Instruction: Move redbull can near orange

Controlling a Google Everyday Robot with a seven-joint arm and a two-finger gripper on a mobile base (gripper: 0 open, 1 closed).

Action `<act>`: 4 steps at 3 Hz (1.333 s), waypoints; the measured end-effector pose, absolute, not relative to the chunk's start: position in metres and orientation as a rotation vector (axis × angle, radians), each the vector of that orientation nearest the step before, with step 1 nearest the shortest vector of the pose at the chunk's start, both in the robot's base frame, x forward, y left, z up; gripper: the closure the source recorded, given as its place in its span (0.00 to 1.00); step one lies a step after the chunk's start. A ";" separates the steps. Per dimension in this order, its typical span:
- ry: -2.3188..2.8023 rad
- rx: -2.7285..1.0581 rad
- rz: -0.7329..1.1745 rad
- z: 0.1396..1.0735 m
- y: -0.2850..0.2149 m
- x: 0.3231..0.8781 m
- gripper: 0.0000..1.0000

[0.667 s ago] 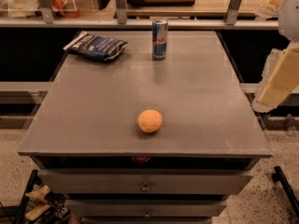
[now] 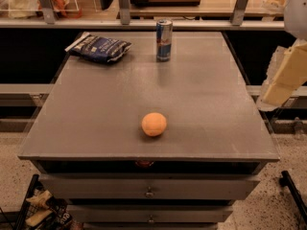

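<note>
The redbull can [image 2: 164, 40] stands upright near the far edge of the grey table [image 2: 96, 109], blue and silver with a silver top. The orange [image 2: 154, 124] sits on the table near the front edge, well in front of the can and almost in line with it. My gripper [image 2: 283, 80] is a pale cream shape at the right edge of the camera view. It hangs beyond the table's right side, level with the middle of the table, far from both the can and the orange. It holds nothing that I can see.
A flat dark-blue snack bag [image 2: 99, 48] lies at the table's far left corner. A shelf rail with metal posts [image 2: 123, 6] runs behind the table. Drawers [image 2: 149, 190] sit below the front edge. Clutter lies on the floor at the lower left [image 2: 41, 210].
</note>
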State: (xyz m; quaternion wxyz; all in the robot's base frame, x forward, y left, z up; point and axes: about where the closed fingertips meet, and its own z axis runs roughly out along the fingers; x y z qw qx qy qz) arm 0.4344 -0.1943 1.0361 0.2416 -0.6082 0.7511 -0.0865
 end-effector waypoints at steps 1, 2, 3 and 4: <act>2.007 -1.668 -0.189 1.026 -0.191 0.467 0.00; 1.991 -1.644 -0.101 0.996 -0.189 0.525 0.00; 1.991 -1.644 -0.101 0.996 -0.189 0.525 0.00; 1.975 -1.618 -0.053 0.994 -0.185 0.538 0.00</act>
